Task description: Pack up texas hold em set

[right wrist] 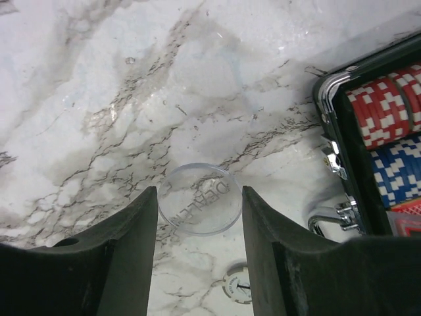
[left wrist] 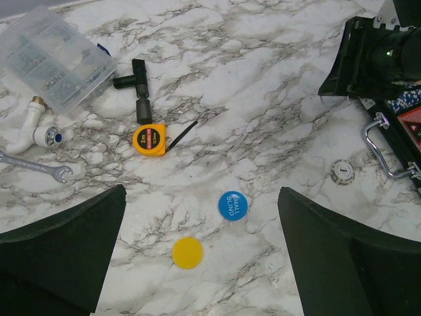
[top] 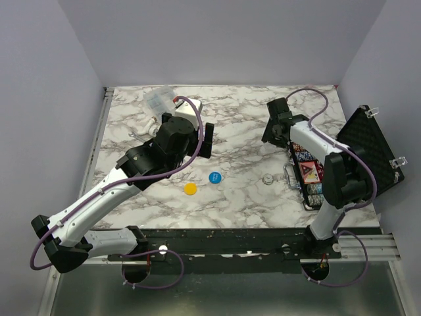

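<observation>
The black briefcase (top: pixel 368 141) lies open at the right, with chip rows (right wrist: pixel 385 108) and a red triangle (top: pixel 308 171) inside. My right gripper (right wrist: pixel 199 193) is shut on a clear disc marked DEALER (right wrist: pixel 199 210) and holds it above the table, just left of the case (right wrist: pixel 327 89). A white chip (right wrist: pixel 238 286) lies on the table below it. My left gripper (left wrist: pixel 200 197) is open and empty, high over the blue disc (left wrist: pixel 232 205) and the yellow disc (left wrist: pixel 187 253), which lie mid-table (top: pixel 214 176) (top: pixel 191 189). The red card box is in the open case.
An orange tape measure (left wrist: pixel 149 139), a black pipe fitting (left wrist: pixel 138 82), a clear compartment box (left wrist: pixel 52 59), a white pipe fitting (left wrist: pixel 33 128) and a wrench (left wrist: pixel 33 166) lie at the far left. The case's chrome handle (left wrist: pixel 378 145) sticks out toward the white chip (left wrist: pixel 343 172).
</observation>
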`<action>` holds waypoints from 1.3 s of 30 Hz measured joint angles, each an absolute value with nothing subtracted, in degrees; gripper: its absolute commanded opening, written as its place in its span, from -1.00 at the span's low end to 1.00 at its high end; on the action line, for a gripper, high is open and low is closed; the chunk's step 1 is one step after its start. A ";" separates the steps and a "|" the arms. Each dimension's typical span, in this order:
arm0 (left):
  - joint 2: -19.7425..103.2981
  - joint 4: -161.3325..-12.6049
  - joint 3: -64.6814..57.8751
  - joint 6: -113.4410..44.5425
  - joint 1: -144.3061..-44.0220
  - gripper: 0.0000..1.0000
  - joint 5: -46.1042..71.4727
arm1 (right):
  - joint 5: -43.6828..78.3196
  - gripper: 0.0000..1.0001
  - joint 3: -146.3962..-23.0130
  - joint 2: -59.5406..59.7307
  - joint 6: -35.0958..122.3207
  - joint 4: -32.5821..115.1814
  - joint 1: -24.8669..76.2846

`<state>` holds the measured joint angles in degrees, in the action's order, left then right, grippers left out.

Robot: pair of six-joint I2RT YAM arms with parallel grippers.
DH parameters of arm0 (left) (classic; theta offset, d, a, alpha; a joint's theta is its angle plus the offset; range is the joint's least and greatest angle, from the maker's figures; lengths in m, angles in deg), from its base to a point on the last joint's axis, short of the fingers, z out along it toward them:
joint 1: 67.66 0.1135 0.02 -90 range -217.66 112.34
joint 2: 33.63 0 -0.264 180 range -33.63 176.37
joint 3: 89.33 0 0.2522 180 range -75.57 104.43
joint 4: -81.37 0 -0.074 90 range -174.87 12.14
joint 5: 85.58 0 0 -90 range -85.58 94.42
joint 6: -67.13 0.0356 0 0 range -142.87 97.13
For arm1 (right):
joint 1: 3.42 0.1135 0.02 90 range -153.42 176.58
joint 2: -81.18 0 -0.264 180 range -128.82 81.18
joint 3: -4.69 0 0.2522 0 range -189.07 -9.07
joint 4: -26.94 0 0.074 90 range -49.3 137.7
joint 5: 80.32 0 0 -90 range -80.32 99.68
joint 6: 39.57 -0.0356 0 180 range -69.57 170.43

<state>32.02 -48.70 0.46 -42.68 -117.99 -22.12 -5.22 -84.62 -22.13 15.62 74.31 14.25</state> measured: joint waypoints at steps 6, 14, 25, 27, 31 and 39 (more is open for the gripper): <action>32.04 -48.64 0.48 -43.05 -117.99 0.97 -22.08 | -7.23 -0.99 -82.28 -15.18 15.69 74.79 14.25; 32.19 -48.57 0.48 -43.10 -117.99 0.97 -21.58 | -15.43 -0.99 -75.66 -3.18 14.05 76.71 13.99; 33.26 -48.53 0.48 -43.49 -117.99 0.97 -20.31 | -20.89 -0.99 -66.81 8.62 12.28 77.87 2.63; 33.46 -48.53 0.48 -43.51 -117.99 0.97 -20.09 | -20.87 -0.99 -65.98 8.71 12.19 77.87 -0.24; 33.96 -48.51 0.48 -43.75 -117.99 0.97 -19.02 | -20.91 -0.99 -63.55 8.80 11.14 77.89 -4.46; 34.86 -48.35 0.48 -43.91 -118.03 0.97 -17.95 | -25.09 -0.99 -59.68 8.51 8.91 76.67 -10.38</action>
